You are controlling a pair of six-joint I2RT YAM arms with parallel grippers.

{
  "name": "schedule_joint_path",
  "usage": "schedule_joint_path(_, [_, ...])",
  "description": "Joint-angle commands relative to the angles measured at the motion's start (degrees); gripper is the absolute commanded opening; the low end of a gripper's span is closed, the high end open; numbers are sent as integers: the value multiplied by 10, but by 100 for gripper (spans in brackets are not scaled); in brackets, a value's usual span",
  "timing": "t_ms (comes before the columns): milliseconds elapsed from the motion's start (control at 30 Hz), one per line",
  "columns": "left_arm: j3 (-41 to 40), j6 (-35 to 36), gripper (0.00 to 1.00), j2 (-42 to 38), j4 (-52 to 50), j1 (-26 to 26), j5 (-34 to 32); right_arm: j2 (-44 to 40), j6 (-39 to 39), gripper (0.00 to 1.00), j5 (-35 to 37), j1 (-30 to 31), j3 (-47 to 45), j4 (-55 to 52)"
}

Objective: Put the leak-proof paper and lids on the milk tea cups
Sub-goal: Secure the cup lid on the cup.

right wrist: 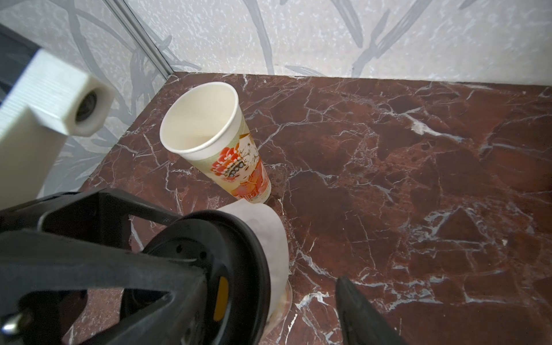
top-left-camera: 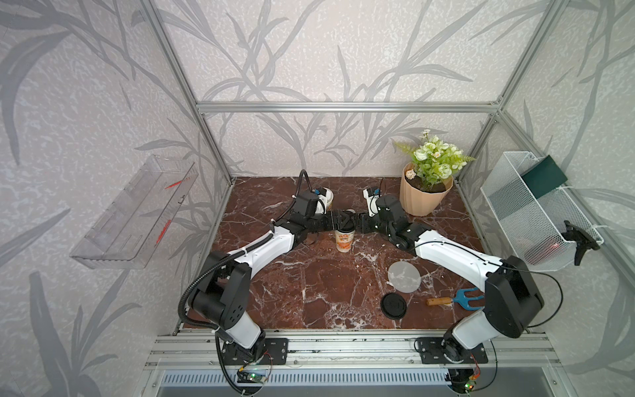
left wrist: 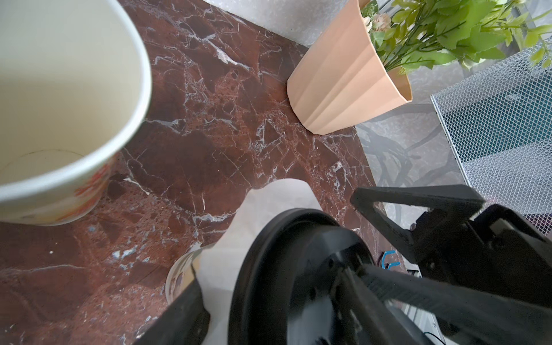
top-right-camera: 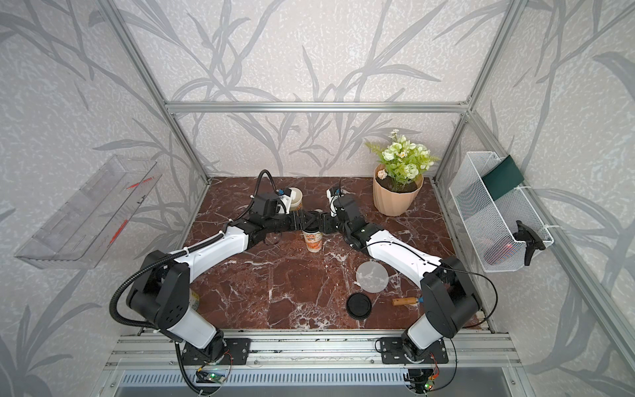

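Paper (right wrist: 268, 236) beneath lid (right wrist: 227, 236): wrist views clearest.

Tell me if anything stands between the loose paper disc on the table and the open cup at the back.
Yes. The lidded cup, with the left gripper and right gripper meeting over it, stands roughly between the paper disc and the open cup.

Far cup (top-left-camera: 330, 201) half behind left arm (top-left-camera: 271, 245)

No wording can be read anywhere. The milk tea cup (right wrist: 236, 161) at eleven o'clock carries an orange-red figure print, its small marks too blurred to read. Red marks on the clear wall shelf (top-left-camera: 165, 230) at nine o'clock are illegible.
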Motion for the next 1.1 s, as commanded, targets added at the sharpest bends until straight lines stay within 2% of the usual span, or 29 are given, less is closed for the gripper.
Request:
schedule_joint_path(0, [-19,5,73,-8,-81,1,1,16,2,66,27,-3,-36,-18])
schedule_joint_path(67, [-10,-2,76,-30,-81,4,6,16,-2,65,29,-3,-53,-11])
schedule_joint_path(233, [-12,-31,77,-96,-49,21,3,30,-22,63,20,-1,-75,10])
schedule_joint_path(433, [-109,-68,72,-169,42,38,-56,39,-31,62,12,1,-86,23])
schedule_joint_path(533, [-129,-74,70,-158,60,43,-41,40,-35,62,6,4,-87,28])
schedule_joint_path(733, [-113,-78,67,-103,93,43,35,42,-39,62,4,10,-93,34])
schedule_joint_path(1067, [-121,-92,58,-44,120,43,35,43,-50,61,-3,11,-105,50])
